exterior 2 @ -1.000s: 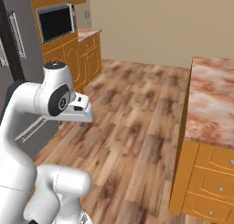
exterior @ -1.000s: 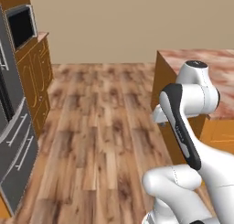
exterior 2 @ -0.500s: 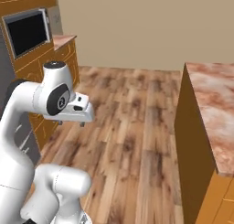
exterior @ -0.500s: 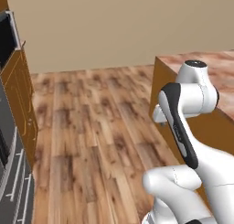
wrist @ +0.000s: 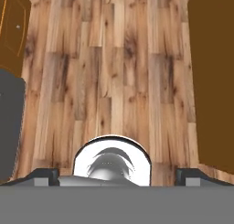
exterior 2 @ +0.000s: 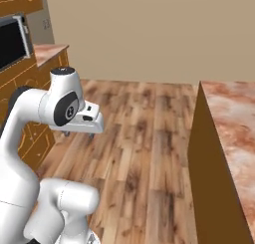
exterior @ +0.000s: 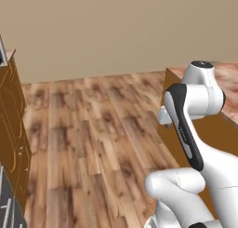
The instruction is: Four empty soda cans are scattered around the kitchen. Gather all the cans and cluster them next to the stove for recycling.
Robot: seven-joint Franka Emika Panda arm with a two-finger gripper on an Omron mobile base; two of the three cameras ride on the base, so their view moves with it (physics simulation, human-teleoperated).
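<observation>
A wide stretch of brown plank floor (exterior: pixel 93 129) is being shown across the middle of the left base view, bounded at the top by a plain beige wall (exterior: pixel 116 27). The orange wood cabinets (exterior: pixel 11 129) are being seen along the left edge of that view, and an island with a reddish mottled marble counter (exterior 2: pixel 234 133) is running down the right side of the right base view, its sharp far corner standing beside the open floor. A black microwave (exterior 2: pixel 12 44) is being shown at the upper left there. The two-finger gripper (wrist: pixel 117 176) is being held over the planks, its dark fingertips (wrist: pixel 43 175) spread wide with nothing between them. Where the soda cans and the stove are cannot be told.
</observation>
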